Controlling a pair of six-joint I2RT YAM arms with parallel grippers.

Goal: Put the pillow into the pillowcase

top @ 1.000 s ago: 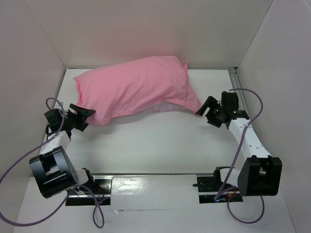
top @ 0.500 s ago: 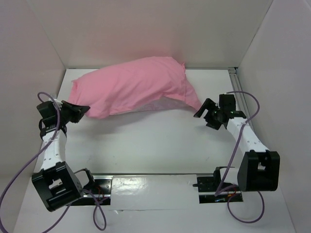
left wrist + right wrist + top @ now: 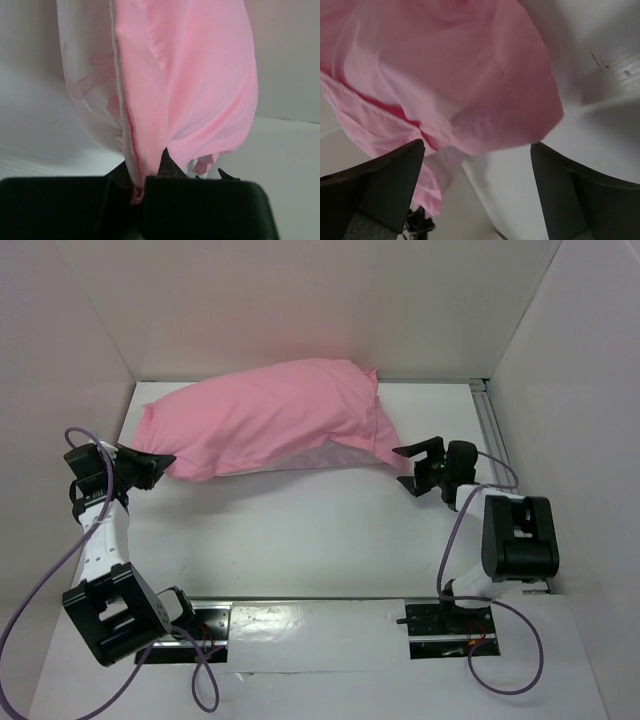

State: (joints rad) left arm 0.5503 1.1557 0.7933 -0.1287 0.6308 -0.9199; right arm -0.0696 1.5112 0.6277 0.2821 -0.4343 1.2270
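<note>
Pink satin pillowcase [image 3: 270, 420], shiny, plump and sack-shaped, lies slantwise across the far half of the white worktop [image 3: 300, 530], its left end nearer the arms than its right. A paler, rose-patterned strip shows along its near underside; whether that is lining or the cushion inside cannot be told. The left claw [image 3: 165, 460] is clamped tight on the left corner of the pillowcase, and the left wrist view shows the seam pinched between the black fingers [image 3: 200, 210]. The right claw [image 3: 415, 467] gapes wide just beside the drooping right corner, gripping nothing.
</note>
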